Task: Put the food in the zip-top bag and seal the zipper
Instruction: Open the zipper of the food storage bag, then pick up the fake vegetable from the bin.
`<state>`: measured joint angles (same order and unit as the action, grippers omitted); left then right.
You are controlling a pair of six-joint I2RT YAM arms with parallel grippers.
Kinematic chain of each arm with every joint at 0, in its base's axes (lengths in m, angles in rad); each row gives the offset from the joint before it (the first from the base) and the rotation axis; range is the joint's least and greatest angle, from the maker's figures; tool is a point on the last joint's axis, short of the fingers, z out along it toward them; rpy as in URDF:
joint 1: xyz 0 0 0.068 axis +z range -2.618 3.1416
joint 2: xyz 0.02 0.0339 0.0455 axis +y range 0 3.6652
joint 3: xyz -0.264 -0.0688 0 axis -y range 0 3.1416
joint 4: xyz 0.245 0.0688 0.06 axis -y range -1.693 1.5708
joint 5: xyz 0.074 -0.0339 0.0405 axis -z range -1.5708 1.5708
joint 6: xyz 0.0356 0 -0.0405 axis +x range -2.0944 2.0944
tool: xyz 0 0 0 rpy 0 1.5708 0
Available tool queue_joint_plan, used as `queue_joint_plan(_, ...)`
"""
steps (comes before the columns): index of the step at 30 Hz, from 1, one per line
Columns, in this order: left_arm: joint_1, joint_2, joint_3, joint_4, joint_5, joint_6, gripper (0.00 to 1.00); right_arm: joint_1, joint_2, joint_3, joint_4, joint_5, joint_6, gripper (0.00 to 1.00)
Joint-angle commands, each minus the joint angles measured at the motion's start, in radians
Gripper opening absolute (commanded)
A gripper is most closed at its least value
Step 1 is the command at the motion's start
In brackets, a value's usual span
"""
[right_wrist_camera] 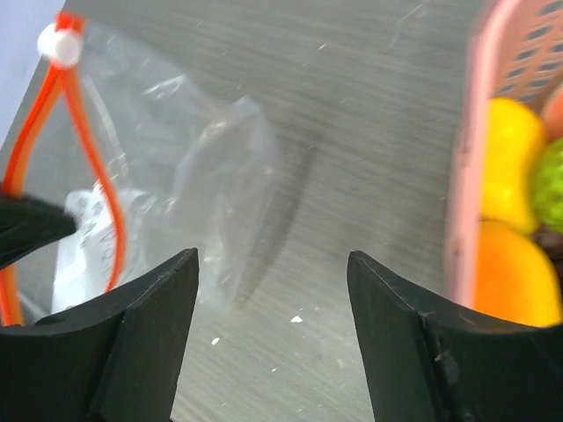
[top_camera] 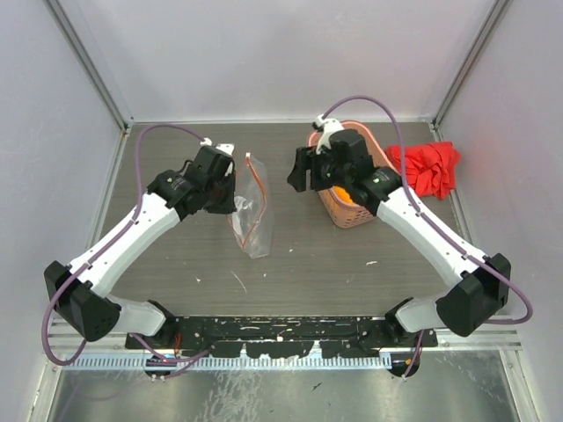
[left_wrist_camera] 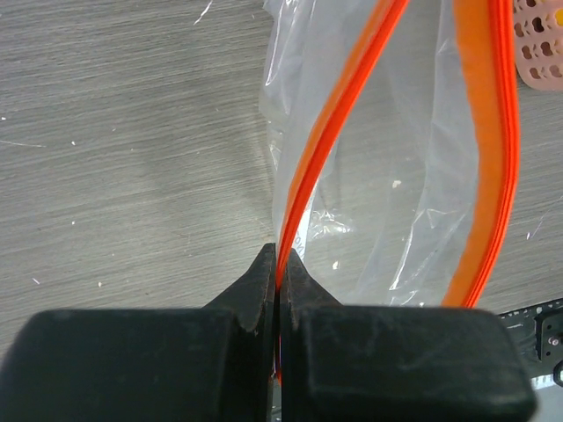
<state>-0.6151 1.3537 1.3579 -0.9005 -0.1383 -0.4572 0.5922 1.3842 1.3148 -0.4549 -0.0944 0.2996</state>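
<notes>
The left gripper [left_wrist_camera: 279, 264] pinched one lip of the zipper [left_wrist_camera: 327, 145], seemingly to keep the bag [top_camera: 255, 233] open at the mouth, while the right gripper [right_wrist_camera: 271, 264] hung spread and empty beside the basket [right_wrist_camera: 464, 202] at the bag's three o'clock, where the fruit [right_wrist_camera: 510, 149] lay.

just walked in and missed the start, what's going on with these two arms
The left gripper is shut on the zipper of the clear zip-top bag, holding its mouth open. The right gripper is open and empty, between the bag and the pink basket. The toy fruit lies in the basket; nothing shows in the bag yet.
</notes>
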Motion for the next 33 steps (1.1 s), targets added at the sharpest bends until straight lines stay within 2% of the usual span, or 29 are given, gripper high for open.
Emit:
queue_joint_plan(1, 0.003, -0.003, 0.052, 0.007, 0.015, -0.007, 0.00, -0.110, -0.046, 0.034, 0.048, -0.032, -0.039, 0.75)
queue_joint_plan(8, 0.003, 0.002, 0.062, 0.008, 0.018, -0.005, 0.00, -0.266, 0.003, 0.020, 0.051, 0.050, -0.084, 0.85)
queue_joint_plan(13, 0.003, 0.009, 0.062, 0.009, 0.025, -0.005, 0.00, -0.316, 0.086, 0.023, 0.080, 0.143, -0.110, 0.95)
queue_joint_plan(18, 0.003, 0.009, 0.061, 0.014, 0.028, -0.005, 0.00, -0.354, 0.194, 0.029, 0.125, 0.163, -0.117, 0.99)
queue_joint_plan(26, 0.003, 0.015, 0.058, 0.019, 0.032, -0.006, 0.00, -0.360, 0.328, 0.026, 0.219, 0.177, -0.138, 1.00)
queue_joint_plan(33, 0.003, 0.016, 0.055, 0.024, 0.037, -0.008, 0.00, -0.368, 0.385, 0.006, 0.256, 0.164, -0.150, 0.99)
